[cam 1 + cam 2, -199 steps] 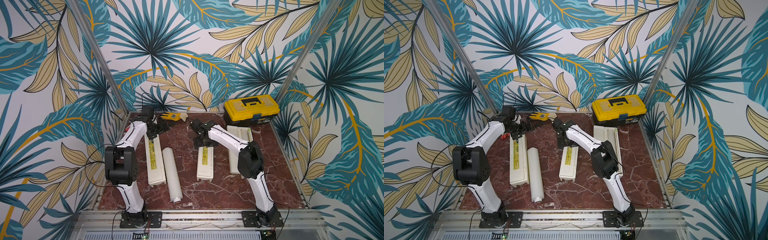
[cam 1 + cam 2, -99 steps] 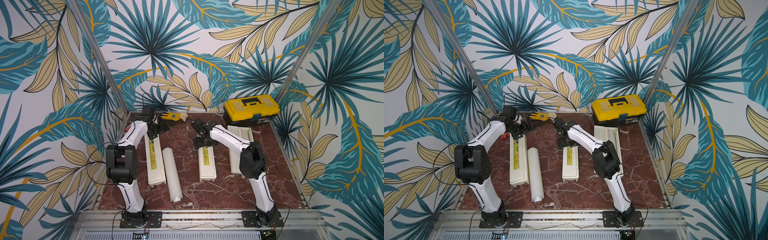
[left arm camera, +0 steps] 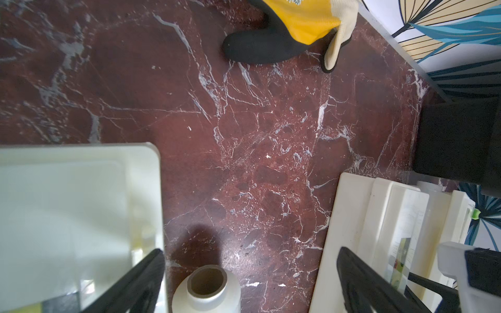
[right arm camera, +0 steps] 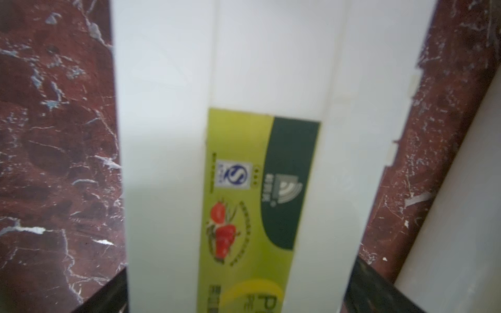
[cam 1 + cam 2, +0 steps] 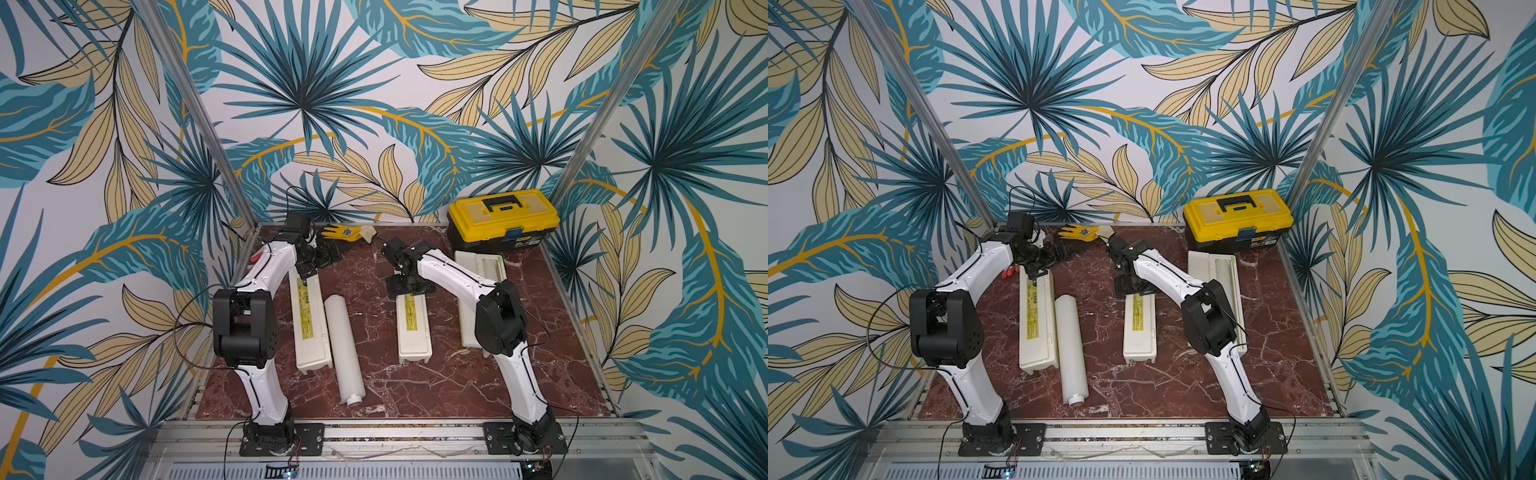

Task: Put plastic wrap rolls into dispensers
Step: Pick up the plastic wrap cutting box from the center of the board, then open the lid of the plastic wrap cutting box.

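1. Here's the right claw [image 5: 409,286], fingers spread wide and straddling the back end of the middle dispenser [image 5: 412,328], second out from the yellow toolbox [image 5: 503,216]. The fingers flank its walls, nothing gripped.
2. The left claw [image 3: 250,249] is open too, and empty. It hangs over the back end of the loose roll [image 5: 344,345], which lies on the tabletop [image 5: 436,386] one place beyond the middle dispenser from the toolbox, just beside the farthest dispenser [image 5: 309,320].
3. Right in front of the toolbox, the open dispenser [image 5: 1198,262] has its lid back and a loaded roll [image 5: 1222,274] lying in its trough.
4. My read: the middle dispenser is being opened. Next, the right claw must catch the lid edge and swing it up without sliding the box.
5. Both shut lids hide their insides, so whether either holds a roll I can't tell.
6. In the way: the right forearm crosses the open dispenser, and the loose roll crowds the farthest dispenser. A glove [image 5: 345,232] lies along the toolbox's wall, clear of everything.
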You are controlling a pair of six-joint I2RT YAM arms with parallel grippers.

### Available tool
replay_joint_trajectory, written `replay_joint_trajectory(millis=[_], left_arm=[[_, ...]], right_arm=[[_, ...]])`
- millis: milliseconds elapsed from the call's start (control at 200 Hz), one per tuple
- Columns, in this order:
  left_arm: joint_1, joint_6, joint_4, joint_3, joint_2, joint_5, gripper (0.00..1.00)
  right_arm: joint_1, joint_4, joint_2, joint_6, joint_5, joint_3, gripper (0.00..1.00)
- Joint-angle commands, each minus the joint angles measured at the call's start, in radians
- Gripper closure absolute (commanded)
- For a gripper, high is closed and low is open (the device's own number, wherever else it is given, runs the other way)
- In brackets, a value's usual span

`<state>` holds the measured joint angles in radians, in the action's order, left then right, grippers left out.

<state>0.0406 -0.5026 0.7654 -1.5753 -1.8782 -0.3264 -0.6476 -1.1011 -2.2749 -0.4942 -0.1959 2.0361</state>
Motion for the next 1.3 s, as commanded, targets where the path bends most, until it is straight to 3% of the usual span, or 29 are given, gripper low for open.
replay_joint_trajectory(millis=[0,265,571,761,866,1076,1297], left_arm=[[0.007,-0.002,-0.019,-0.031,0.002,-0.010,0.00],[0.007,0.001,-0.095,0.003,0.019,-0.090,0.00],[0.011,-0.067,-0.501,0.177,0.029,-0.459,0.00],[0.077,-0.039,-0.668,0.191,0.013,-0.597,0.00],[0.099,-0.097,-0.829,0.202,-0.009,-0.678,0.00],[0.126,-0.142,-0.989,0.200,-0.039,-0.738,0.00],[0.171,-0.211,-1.139,0.188,-0.076,-0.814,0.00]], right_arm=[[0.002,-0.022,-0.038,-0.039,0.031,-0.018,0.04],[0.026,0.155,0.120,0.021,0.076,-0.138,0.24],[0.161,0.477,0.349,0.144,0.359,-0.401,0.39],[0.235,0.589,0.417,0.241,0.589,-0.479,0.42],[0.268,0.644,0.446,0.275,0.704,-0.504,0.42],[0.344,0.822,0.483,0.216,0.946,-0.552,0.43],[0.348,0.870,0.475,0.200,1.127,-0.545,0.44]])
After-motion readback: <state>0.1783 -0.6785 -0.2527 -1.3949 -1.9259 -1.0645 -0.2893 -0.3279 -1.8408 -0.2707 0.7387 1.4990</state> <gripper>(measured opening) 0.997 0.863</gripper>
